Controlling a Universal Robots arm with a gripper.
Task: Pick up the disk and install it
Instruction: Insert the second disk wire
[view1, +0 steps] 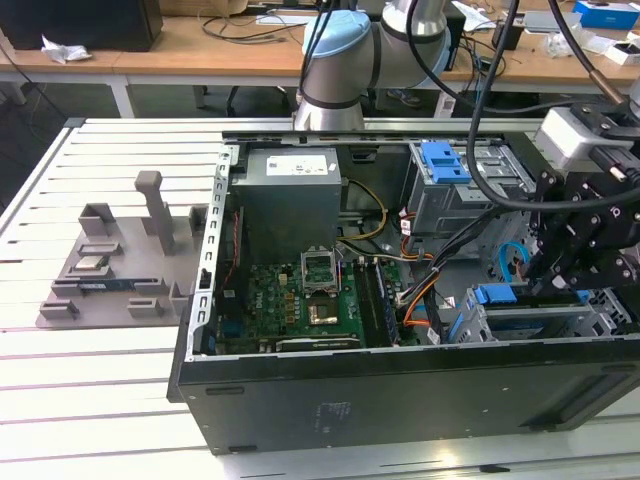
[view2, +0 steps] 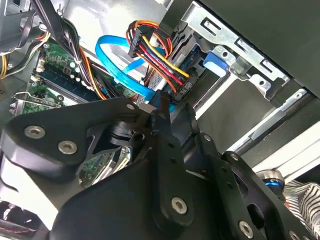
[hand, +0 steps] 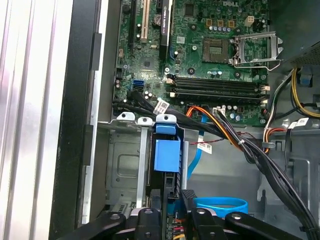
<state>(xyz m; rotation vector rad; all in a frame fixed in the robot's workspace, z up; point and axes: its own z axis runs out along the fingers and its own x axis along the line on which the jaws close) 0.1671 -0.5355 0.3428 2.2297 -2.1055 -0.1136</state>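
Exterior view: we see the pincer (view1: 575, 262) low at the right edge, reaching into the computer case (view1: 400, 390) above the drive cage where the disk (view1: 540, 322) sits; whether the pincer is apart or together, we cannot tell.

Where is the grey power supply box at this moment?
In the exterior view's left half, the power supply box stands inside the computer case, between the motherboard and the robot arm's base.
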